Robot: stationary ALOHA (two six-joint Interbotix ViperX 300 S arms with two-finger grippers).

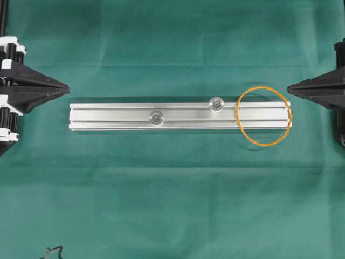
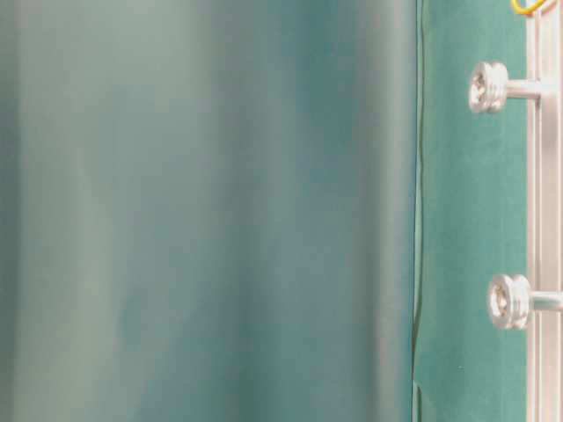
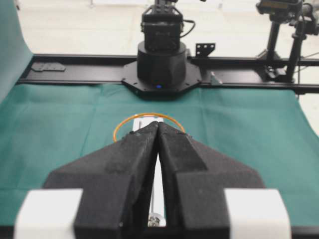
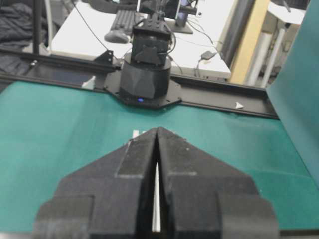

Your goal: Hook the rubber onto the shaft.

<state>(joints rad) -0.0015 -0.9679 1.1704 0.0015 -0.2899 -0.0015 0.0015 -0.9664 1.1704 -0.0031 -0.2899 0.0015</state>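
A: Where is the rubber (image 1: 263,116)?

B: It lies flat as an open orange loop over the right end of the aluminium rail (image 1: 178,116). Its left part crosses the rail's top, and its near and far arcs spill onto the green cloth (image 1: 161,205) on either side. It is hooked on nothing.

A: And the shafts?

B: Two stand up from the rail, each with a grooved round head. One shaft (image 1: 216,103) is toward the far edge, just left of the loop but apart from it. The other shaft (image 1: 157,116) sits near the rail's middle, further left. From table level both heads show clearly, (image 2: 488,87) and (image 2: 509,301), with only a sliver of the band at the top corner.

A: The grippers?

B: The left gripper (image 1: 68,86) hangs off the rail's left end, fingertips pressed together, holding nothing. The right gripper (image 1: 289,88) is just off the right end, close to the loop without touching it, also pinched together and empty. Both wrist views show the fingers meeting at the tip.
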